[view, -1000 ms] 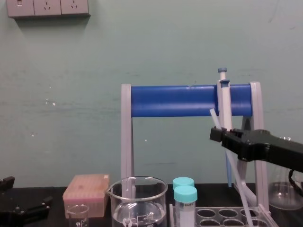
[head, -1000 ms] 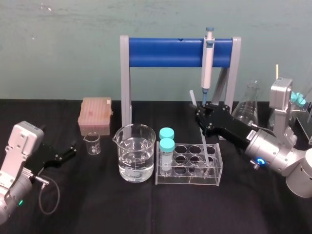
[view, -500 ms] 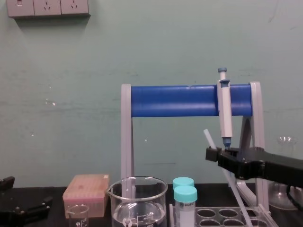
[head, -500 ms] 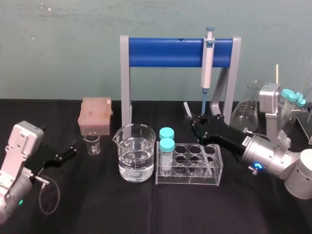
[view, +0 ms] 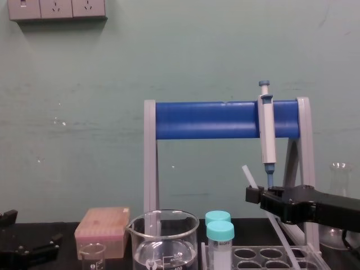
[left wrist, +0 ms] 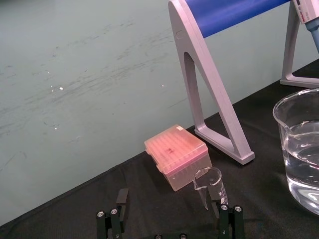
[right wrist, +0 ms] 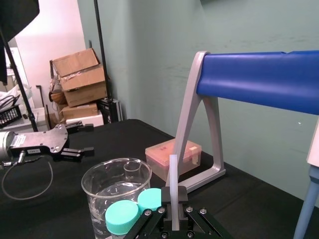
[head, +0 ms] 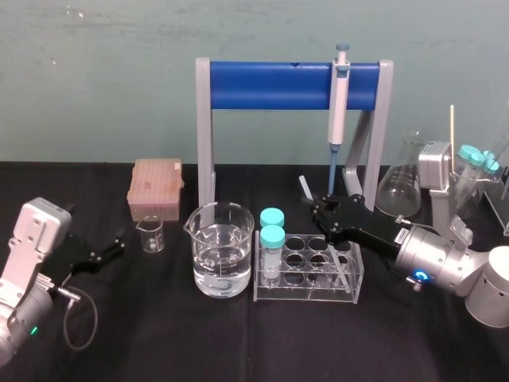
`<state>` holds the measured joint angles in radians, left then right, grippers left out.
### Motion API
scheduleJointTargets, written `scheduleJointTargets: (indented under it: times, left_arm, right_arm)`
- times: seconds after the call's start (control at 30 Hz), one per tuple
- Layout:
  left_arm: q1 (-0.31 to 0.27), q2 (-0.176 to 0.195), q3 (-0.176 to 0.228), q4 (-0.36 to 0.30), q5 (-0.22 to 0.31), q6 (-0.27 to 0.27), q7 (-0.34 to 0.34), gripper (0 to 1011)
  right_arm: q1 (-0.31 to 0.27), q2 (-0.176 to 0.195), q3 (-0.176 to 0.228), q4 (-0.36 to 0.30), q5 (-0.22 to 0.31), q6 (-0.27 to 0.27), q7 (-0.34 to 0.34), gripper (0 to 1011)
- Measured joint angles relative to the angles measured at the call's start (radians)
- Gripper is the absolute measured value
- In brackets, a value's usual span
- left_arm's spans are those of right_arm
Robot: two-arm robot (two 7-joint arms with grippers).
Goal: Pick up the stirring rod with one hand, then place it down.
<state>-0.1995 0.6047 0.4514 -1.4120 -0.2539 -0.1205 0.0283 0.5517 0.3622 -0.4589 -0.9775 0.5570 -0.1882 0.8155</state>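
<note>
Desk: A black-covered desk (head: 159, 334) carries a spread of lab ware before a teal wall (head: 95, 72); a strip of sockets (view: 56, 10) sits high on the wall at left.
Room: Cardboard boxes (right wrist: 79, 74) are stacked in the room beyond the desk.
Stand: A grey frame with a blue bar (head: 270, 86) stands at the far middle, and a white-and-blue pipette (head: 339, 103) hangs from the bar's right end.
Right hand: The right hand (head: 316, 210) reaches in from the right, nearly level, above the clear tube rack (head: 310, 298); its fingers are clamped on the stirring rod.
Stirring rod: The stirring rod (head: 305, 188) is held tilted, its top leaning left and far just beside the pipette's tip, and its lower length runs down into the right end of the rack; which well it stands in cannot be told.
Left hand: The left hand (head: 111, 245) rests low at the desk's left, fingers spread wide, pointing toward a small beaker (head: 151, 235) and a pink tip box (head: 155, 189).
Near middle: A large beaker (head: 223, 259) of clear liquid stands just left of the rack, which holds two teal-capped tubes (head: 272, 235).
</note>
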Motion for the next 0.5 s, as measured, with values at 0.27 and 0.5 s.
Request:
scheduleJointTargets:
  times: [0.27,0.5]
  left_arm:
    - [0.0,0.0,0.0,0.0,0.0,0.0,0.0,1000]
    - [0.0,0.0,0.0,0.0,0.0,0.0,0.0,1000]
  right_arm:
    - [0.0,-0.001,0.004,0.0,0.002,-0.002,-0.003,67]
    - [0.0,-0.001,0.004,0.0,0.003,-0.003,-0.004,68]
